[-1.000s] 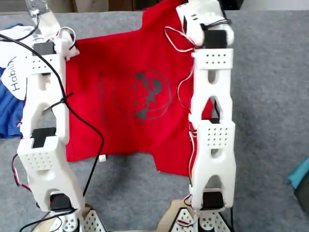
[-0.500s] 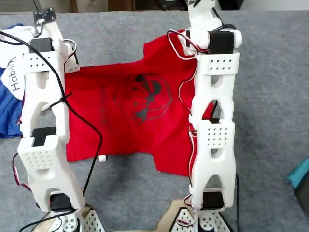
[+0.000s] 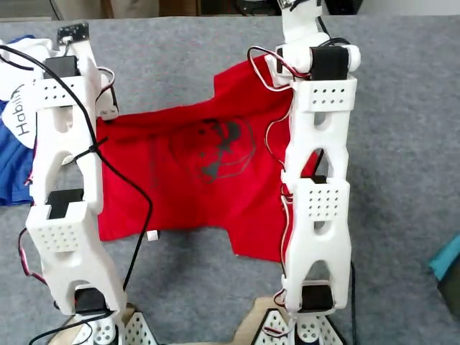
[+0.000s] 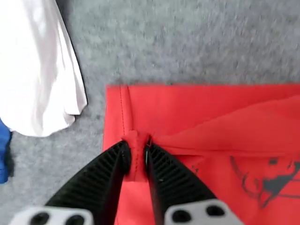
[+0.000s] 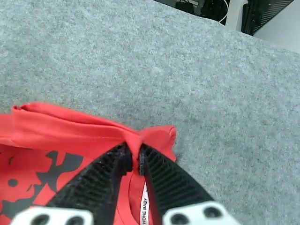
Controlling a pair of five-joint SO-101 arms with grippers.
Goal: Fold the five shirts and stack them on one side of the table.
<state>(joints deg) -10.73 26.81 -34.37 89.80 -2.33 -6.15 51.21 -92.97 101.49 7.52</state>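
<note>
Pinching the red shirt (image 3: 194,194) at two points of its far edge, on the grey table (image 3: 402,144).

In the left wrist view: left gripper (image 4: 136,157) pressed together on a small raised fold at a hemmed corner of the red shirt, with a white shirt (image 4: 37,70) lying near on the felt. In the right wrist view: right gripper (image 5: 133,161) clamped tight on a bunched bit of the red cloth, just beside the white label (image 5: 144,206). From above: spread print-side up between the two arms, far edge creased, dark print (image 3: 223,147) mid-chest, near hem lying flat. Beside the left arm, at the table's edge: the white shirt touching a blue shirt (image 3: 11,169). At the opposite edge: a teal object (image 3: 447,260).
</note>
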